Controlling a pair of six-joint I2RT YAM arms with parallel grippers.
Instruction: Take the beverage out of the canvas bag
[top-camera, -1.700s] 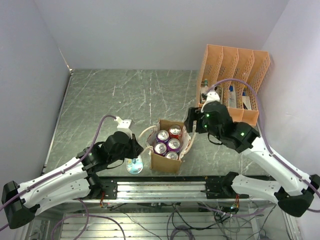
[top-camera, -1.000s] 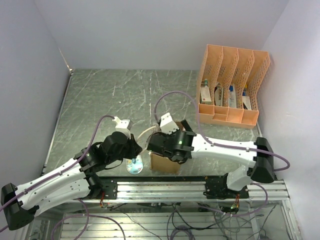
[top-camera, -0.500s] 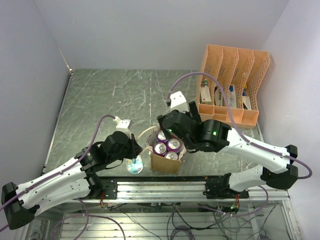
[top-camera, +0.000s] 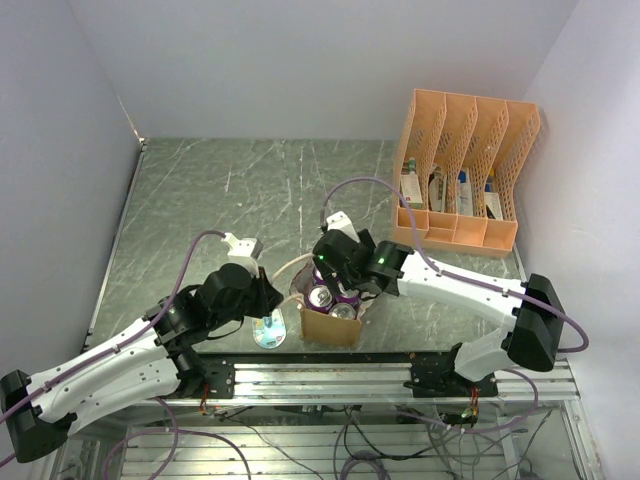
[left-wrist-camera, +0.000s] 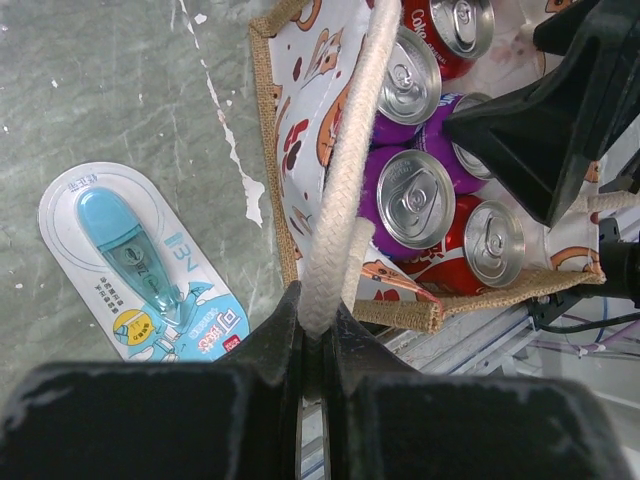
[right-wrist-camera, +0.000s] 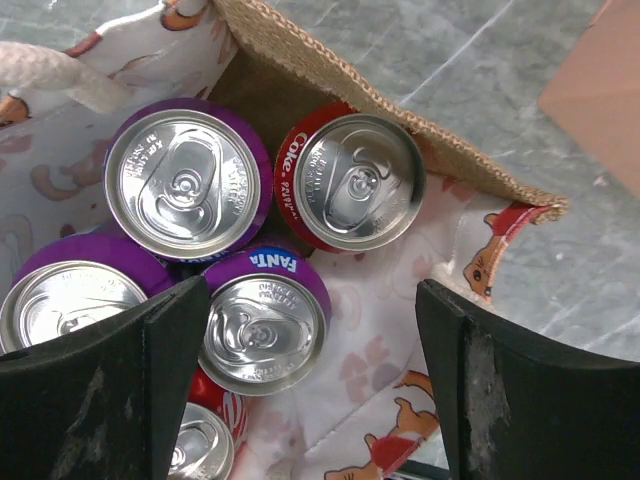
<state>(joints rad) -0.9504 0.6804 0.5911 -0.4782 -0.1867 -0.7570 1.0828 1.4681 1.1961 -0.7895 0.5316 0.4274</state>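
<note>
Canvas bag stands upright close to the near edge of the table, at about 6 o'clock on the tabletop, between the two arms, with its mouth open upward. Just beside it at its 9 o'clock, flat on the table, lies a blue correction tape on its card. The left gripper sits just beyond that card on the same side of the bag. Its fingers are pressed tight together on a cream rope handle, which runs from the pinch to the bag's left rim. Inside the bag drink cans stand tops up, packed against one another. The right wrist view shows five tops, among them a purple Fanta can, a second purple can at its 11 o'clock, and a red Coke can at its 1 o'clock against the burlap rim. The right gripper hangs over the mouth pointing down, jaws spread wide with one finger on either side of the Fanta can, clamping nothing. Well apart, at the bag's 2 o'clock by the far right wall, stands an orange perforated file organizer with small items in its slots.
</note>
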